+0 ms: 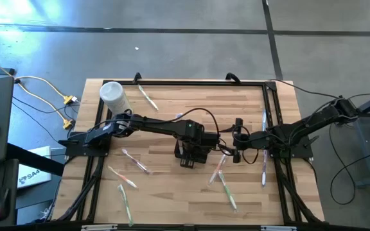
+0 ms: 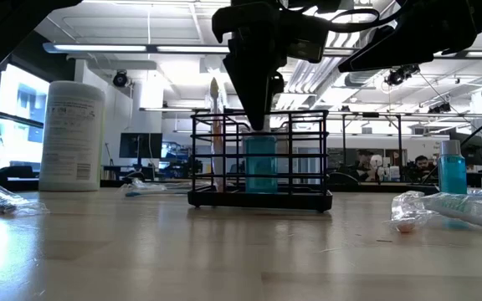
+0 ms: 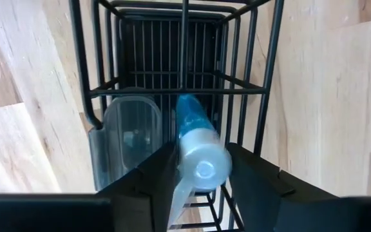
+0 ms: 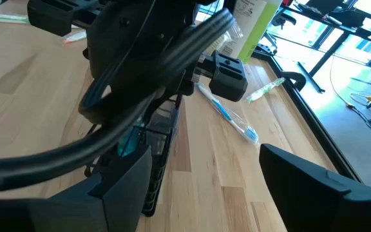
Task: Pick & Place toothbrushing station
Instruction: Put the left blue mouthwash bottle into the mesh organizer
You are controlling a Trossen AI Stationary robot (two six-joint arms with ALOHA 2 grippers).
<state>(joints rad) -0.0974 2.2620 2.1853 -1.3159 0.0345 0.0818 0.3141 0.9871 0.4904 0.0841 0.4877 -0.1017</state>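
Your left arm reaches in from its side to mid-bench, wrist bent straight down, left tool (image 3: 201, 177) with fingers (image 3: 148, 183) parted around a slim item. Beside it, your right tool (image 4: 205, 177) hangs level, fingers spread wide, holding nothing.

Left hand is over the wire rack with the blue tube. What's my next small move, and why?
Probably open the left hand a little wider, then lift straight up. The blue tube sits between its fingers, already down inside the black wire rack beside a clear cup. The right hand waits open nearby.
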